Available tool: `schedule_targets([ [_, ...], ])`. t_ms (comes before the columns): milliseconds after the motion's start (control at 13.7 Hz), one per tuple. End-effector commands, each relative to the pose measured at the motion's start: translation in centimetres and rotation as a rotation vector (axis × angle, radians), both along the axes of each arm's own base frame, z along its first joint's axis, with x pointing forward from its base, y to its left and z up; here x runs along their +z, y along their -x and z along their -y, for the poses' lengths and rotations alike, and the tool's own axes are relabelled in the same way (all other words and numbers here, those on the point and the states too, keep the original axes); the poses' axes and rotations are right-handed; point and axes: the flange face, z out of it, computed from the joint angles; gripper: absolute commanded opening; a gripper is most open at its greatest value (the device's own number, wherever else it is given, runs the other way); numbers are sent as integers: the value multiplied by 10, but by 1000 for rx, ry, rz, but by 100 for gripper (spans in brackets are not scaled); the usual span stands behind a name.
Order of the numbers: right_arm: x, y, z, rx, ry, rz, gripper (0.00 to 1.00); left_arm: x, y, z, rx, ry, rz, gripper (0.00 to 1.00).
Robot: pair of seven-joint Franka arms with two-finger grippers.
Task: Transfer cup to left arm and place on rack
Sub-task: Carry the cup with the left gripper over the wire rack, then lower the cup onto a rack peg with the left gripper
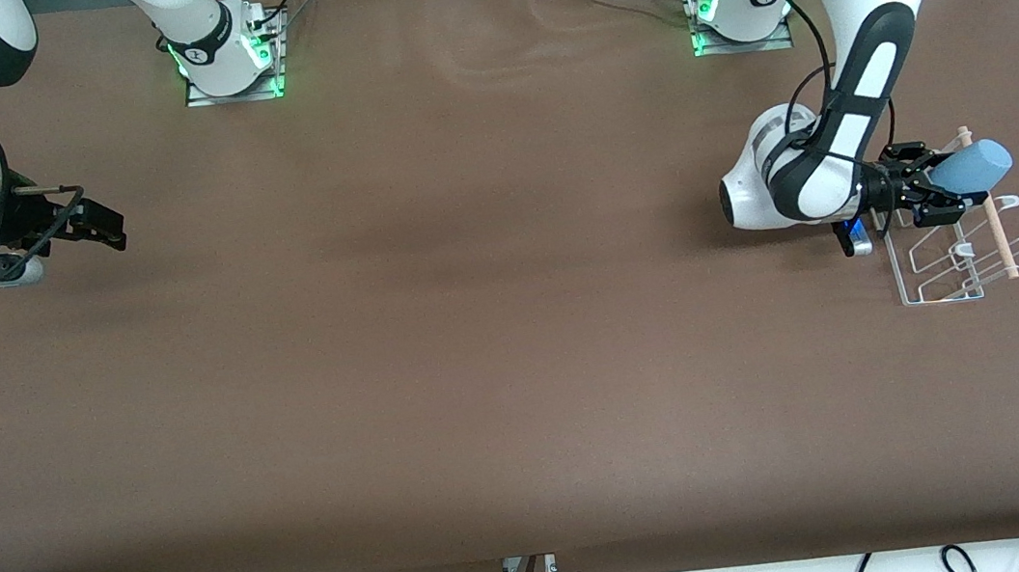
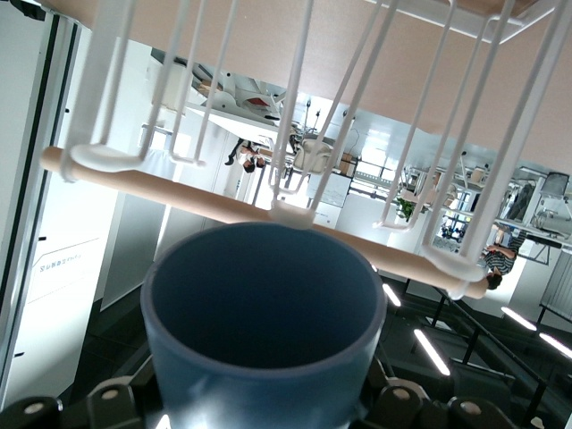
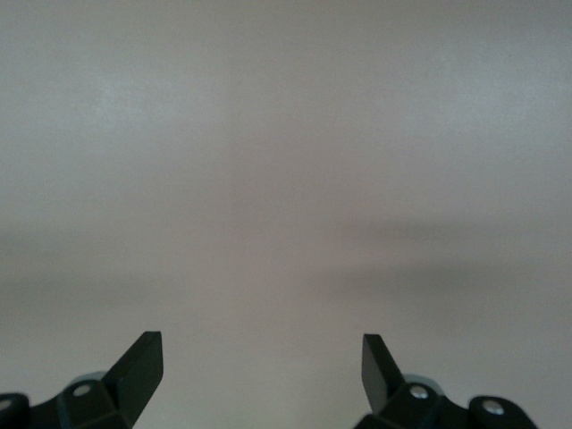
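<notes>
- Because the job ends at the rack (image 1: 953, 256), the left gripper (image 1: 936, 193) hangs over that rack at the left arm's end of the table, with the cup (image 1: 971, 167) clamped between its 2 fingers.
- Since the fingers pinch the cup low on its body, the open mouth points down, toward the rack's wires; the cup is upside down in the air, above the wooden rod (image 1: 989, 208) that crosses the rack.
- As the left wrist view shows, the cup (image 2: 261, 331) fills the foreground with its rim facing the rod (image 2: 232, 204) and the white loops (image 2: 295, 192). The rim looks close to the rod, but I cannot tell whether they touch.
- While the cup is tipped this way, I judge the aim is to slide its mouth over 1 of the upright prongs, so that it hangs upside down to drain; the upside-down hold suits that.
- With the handover seemingly done, the cup being in the left arm's grasp, the hanging itself is not yet finished: the grip is tight and the cup's weight is on the fingers, not on the rack.
- Where the right arm waits, at its own end of the table, the right gripper (image 1: 99, 225) hovers over bare tabletop (image 1: 476, 329); its fingertips (image 3: 143, 362) stand wide apart and hold nothing, which keeps it out of the left arm's way.
</notes>
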Motion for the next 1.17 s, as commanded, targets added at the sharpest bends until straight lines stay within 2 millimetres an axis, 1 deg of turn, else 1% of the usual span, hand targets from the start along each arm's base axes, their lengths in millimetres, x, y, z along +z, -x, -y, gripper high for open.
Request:
schedule_targets([
  [0,12,2,1,16,11,-5,99,2,8,2,-47,7,25,25],
  [146,18,-2,5,4,9,-3,99,3,8,-1,-41,9,27,25],
  [292,24,-5,3,4,7,9,99,8,7,-3,-36,4,36,25],
  [365,23,-6,1,5,7,7,99,13,6,-3,-35,2,47,25],
  [438,24,-5,-6,16,7,11,99,14,5,-5,-33,5,50,25],
  [657,25,1,-17,35,9,-29,99,11,2,-17,-44,-10,47,25],
  [730,26,1,-18,34,8,-28,99,12,1,-25,-40,-14,49,25],
  [876,26,1,-19,29,8,-27,99,8,3,-28,-39,-16,39,26],
  [1094,27,-1,-17,34,7,-23,99,-11,6,-29,-72,-30,3,26],
])
